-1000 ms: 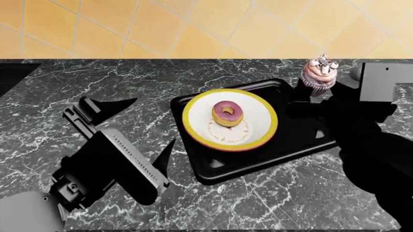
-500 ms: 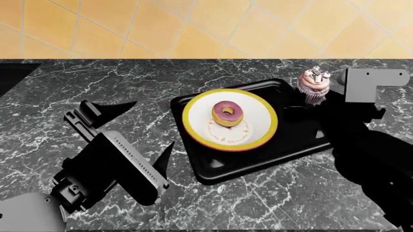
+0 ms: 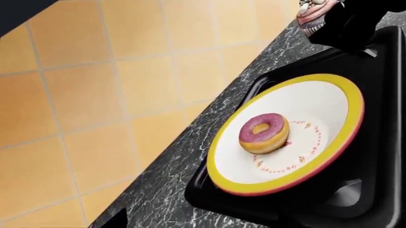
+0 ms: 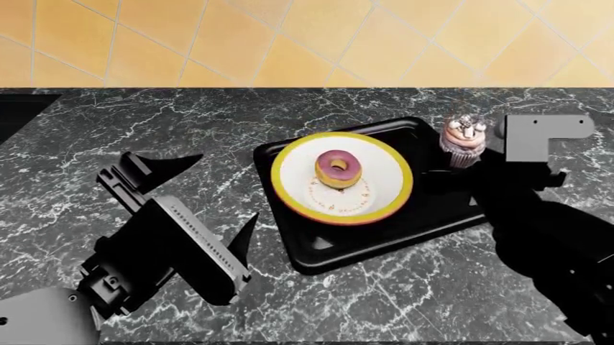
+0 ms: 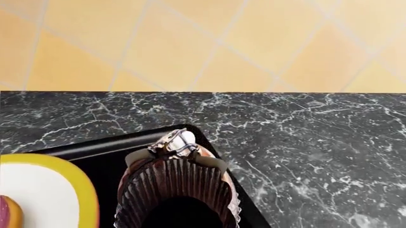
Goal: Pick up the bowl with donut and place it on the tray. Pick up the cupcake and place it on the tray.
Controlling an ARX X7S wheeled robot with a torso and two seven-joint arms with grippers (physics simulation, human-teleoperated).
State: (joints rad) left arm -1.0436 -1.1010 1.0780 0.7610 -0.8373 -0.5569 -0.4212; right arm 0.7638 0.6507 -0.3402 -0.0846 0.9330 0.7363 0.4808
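The left end effector [image 4: 192, 190] hovers over the marble bench [image 4: 115, 122] with its fingers spread apart, empty. Beyond it to the right, the tray [image 4: 384, 241] carries the bowl [image 4: 287, 190] with the donut [image 4: 338, 169] inside. The right end effector [image 4: 459, 162] grips the cupcake [image 4: 464, 140] above the tray's far right corner.
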